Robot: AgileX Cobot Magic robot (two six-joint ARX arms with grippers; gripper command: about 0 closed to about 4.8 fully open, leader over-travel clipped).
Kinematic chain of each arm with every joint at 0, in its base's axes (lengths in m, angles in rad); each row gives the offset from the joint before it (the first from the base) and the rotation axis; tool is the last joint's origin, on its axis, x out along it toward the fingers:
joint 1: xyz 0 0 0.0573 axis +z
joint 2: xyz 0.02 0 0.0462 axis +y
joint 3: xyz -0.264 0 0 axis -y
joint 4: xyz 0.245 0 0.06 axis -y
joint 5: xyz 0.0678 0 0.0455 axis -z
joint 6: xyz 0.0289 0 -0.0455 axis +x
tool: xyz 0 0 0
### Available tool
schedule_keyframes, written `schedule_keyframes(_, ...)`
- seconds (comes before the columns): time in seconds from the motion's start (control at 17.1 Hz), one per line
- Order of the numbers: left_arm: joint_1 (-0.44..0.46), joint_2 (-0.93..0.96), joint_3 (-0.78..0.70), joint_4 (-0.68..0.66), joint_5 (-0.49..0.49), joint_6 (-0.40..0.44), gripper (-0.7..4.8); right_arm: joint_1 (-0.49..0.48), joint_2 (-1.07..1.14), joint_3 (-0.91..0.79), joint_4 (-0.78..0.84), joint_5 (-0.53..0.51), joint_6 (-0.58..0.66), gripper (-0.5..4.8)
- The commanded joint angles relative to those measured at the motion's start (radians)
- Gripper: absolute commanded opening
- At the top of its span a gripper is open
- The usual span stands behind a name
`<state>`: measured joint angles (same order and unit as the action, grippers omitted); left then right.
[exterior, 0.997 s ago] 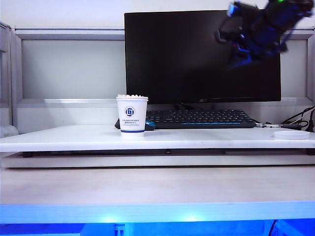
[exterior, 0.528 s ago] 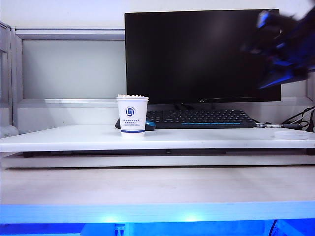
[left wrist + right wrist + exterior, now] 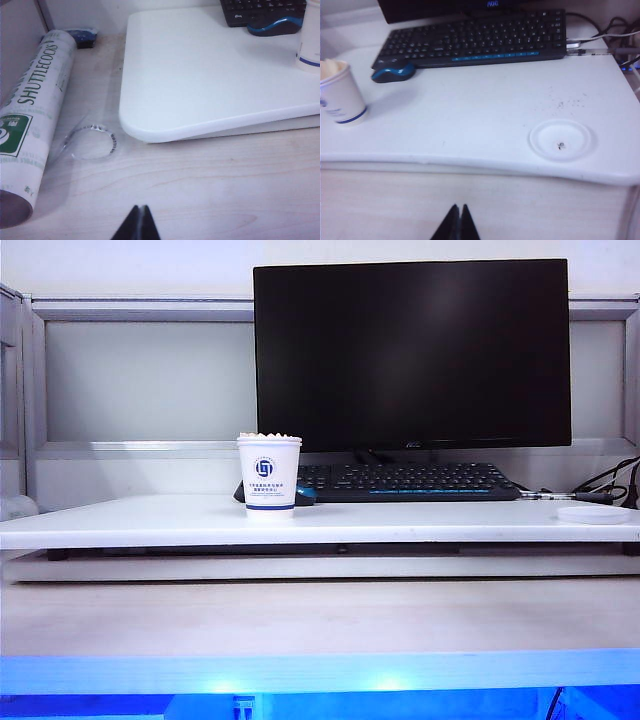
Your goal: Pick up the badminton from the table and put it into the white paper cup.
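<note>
Exterior view: the white paper cup (image 3: 269, 473) stands upright toward the left of the white surface (image 3: 420, 518), just in front of the keyboard (image 3: 405, 480) and beside the mouse (image 3: 304, 495). The badminton (image 3: 268, 435) sits inside the cup, only its cream feather ends showing above the rim. Neither arm appears in this view.

Right wrist view: the right tool (image 3: 456, 221) is clenched on nothing, its tips together, hanging over the wood-grain desk in front of the surface's front edge. The cup (image 3: 339, 93) shows feather tips (image 3: 332, 68) at its mouth. A flat white dish (image 3: 560, 139) lies near the surface's right end, well apart from the cup.

Left wrist view: the left tool (image 3: 137, 223) is likewise clenched and empty, over the wood-grain desk near the surface's rounded left corner (image 3: 131, 127). A shuttlecock tube (image 3: 31, 120) and a clear plastic ring (image 3: 93, 141) lie beside that corner.

Step in hand, as judged: placement looks complete and both tools are parked clear. No further grasp seems called for. Open room is ample between cup and dish; the raised front edge is the one obstacle for any re-approach.
</note>
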<state>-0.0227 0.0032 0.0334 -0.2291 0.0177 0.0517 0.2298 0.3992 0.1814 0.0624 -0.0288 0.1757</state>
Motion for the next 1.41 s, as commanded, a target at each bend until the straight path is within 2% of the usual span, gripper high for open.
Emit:
schedule_keyframes(0.06,0.0,0.0,0.0,-0.022,0.014,0.002,-0.05,0.001,-0.135,-0.056,-0.127,-0.003,0.003,-0.08)
schedule_keyframes(0.29,0.0,0.0,0.0,-0.018,0.084,0.032,-0.05,0.0,-0.333,-0.157,-0.167,-0.003,-0.005,-0.08)
schedule_keyframes(0.47,0.0,0.0,0.0,-0.017,0.092,0.047,-0.05,-0.014,-0.395,-0.165,-0.256,0.011,-0.054,-0.08)
schedule_keyframes(0.65,0.0,0.0,0.0,-0.017,0.092,0.05,-0.05,-0.089,-0.398,-0.165,-0.264,-0.001,-0.074,-0.08)
schedule_keyframes(0.88,0.0,0.0,0.0,-0.021,0.091,0.049,-0.05,-0.2,-0.398,-0.164,-0.258,-0.132,-0.077,-0.07)
schedule_keyframes(0.94,0.0,0.0,0.0,-0.022,0.09,0.049,-0.05,-0.215,-0.398,-0.164,-0.256,-0.138,-0.07,-0.07)
schedule_keyframes(1.06,0.0,0.0,0.0,-0.023,0.053,0.049,-0.05,-0.215,-0.398,-0.165,-0.255,-0.118,-0.071,-0.07)
schedule_keyframes(1.23,0.0,0.0,0.0,-0.025,-0.106,0.045,-0.04,-0.215,-0.398,-0.164,-0.255,-0.122,-0.071,-0.07)
schedule_keyframes(1.41,0.0,0.0,0.0,-0.024,-0.1,0.042,-0.04,-0.215,-0.398,-0.164,-0.251,-0.12,-0.071,-0.07)
